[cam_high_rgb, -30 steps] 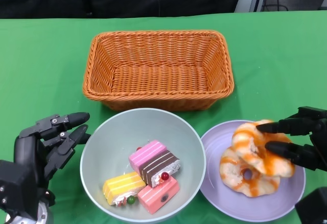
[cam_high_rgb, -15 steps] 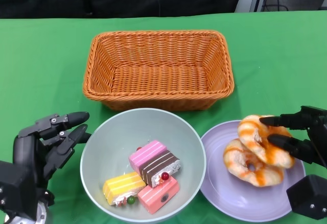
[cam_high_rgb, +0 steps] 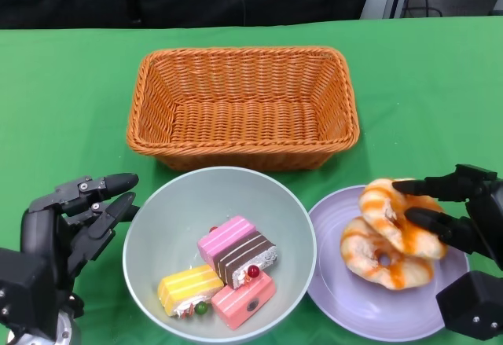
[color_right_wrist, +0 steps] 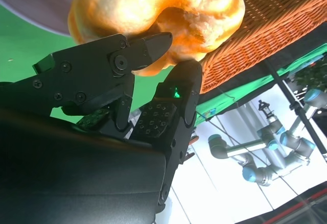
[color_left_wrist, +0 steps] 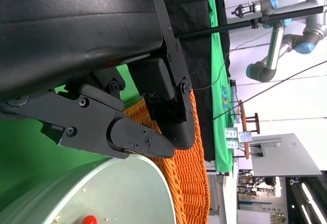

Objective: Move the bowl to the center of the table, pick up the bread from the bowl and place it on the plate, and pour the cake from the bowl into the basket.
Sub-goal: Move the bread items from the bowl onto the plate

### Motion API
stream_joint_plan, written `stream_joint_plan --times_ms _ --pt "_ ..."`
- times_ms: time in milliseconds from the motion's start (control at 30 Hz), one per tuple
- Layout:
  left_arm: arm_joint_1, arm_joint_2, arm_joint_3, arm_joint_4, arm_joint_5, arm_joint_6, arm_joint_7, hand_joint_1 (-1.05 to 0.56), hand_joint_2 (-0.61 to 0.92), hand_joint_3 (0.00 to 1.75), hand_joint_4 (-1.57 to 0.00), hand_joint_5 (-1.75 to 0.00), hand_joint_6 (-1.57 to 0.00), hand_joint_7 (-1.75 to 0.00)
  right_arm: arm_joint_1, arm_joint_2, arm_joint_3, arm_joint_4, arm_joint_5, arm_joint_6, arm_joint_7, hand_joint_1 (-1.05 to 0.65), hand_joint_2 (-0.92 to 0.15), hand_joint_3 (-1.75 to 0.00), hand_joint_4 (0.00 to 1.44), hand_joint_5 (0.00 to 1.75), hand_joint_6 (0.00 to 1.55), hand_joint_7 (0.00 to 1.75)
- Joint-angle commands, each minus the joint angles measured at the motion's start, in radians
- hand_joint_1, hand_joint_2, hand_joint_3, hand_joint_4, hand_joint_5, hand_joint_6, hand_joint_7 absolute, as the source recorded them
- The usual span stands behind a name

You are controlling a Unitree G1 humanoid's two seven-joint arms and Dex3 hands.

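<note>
Holding glazed orange bread ring (cam_high_rgb: 401,227) in right hand (cam_high_rgb: 464,215) directly above lilac round plate (cam_high_rgb: 338,298), atop second ring; left hand (cam_high_rgb: 75,219) closed.

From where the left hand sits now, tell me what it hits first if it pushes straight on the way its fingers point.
Most likely the bowl: the left hand is closed, fingers aimed at its near rim with a small gap. Height is unclear, so they might pass over it toward the basket.
</note>
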Motion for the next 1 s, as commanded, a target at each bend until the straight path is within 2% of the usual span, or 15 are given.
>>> stream_joint_plan --times_ms 33,133,267,367,600,1000 --pt "-0.001 0.025 -0.001 0.006 0.006 -0.004 -0.002 -0.36 0.92 0.08 -1.03 -0.71 -1.22 -0.15 0.008 -0.02 0.017 0.007 -0.003 -0.006 0.018 -0.33 -0.83 0.0 0.71 0.77 1.01 0.0" --pt "-0.008 0.025 0.0 0.015 0.0 -0.001 -0.01 -0.36 0.92 0.08 -1.04 -0.72 -1.22 -0.15 0.009 -0.027 0.021 -0.003 -0.004 -0.006 0.013 -0.35 -0.83 0.0 0.66 0.71 0.96 0.0" --pt "-0.017 0.025 -0.002 0.027 0.004 -0.003 -0.008 -0.36 0.92 0.07 -1.04 -0.72 -1.23 -0.15 0.022 -0.038 0.015 -0.045 0.008 -0.002 0.039 -0.48 -0.83 0.0 0.56 0.59 0.79 0.0" --pt "-0.023 0.025 -0.002 0.034 -0.004 -0.005 -0.021 -0.35 0.92 0.07 -1.03 -0.73 -1.23 -0.15 0.038 -0.045 0.007 -0.092 0.018 -0.003 0.064 -0.61 -0.84 0.0 0.54 0.41 0.66 0.0" --pt "-0.034 0.028 -0.004 0.052 0.02 -0.005 0.009 -0.36 0.92 0.06 -1.03 -0.73 -1.23 -0.14 0.072 -0.051 -0.011 -0.178 0.035 0.012 0.125 -0.73 -0.91 -0.01 0.51 0.24 0.64 0.0" --pt "-0.035 0.023 0.003 0.056 0.009 -0.013 -0.007 -0.34 0.92 0.07 -1.04 -0.73 -1.24 -0.13 0.096 -0.035 -0.039 -0.23 0.066 0.0 0.164 -0.75 -0.92 -0.05 0.53 0.21 0.64 0.0"
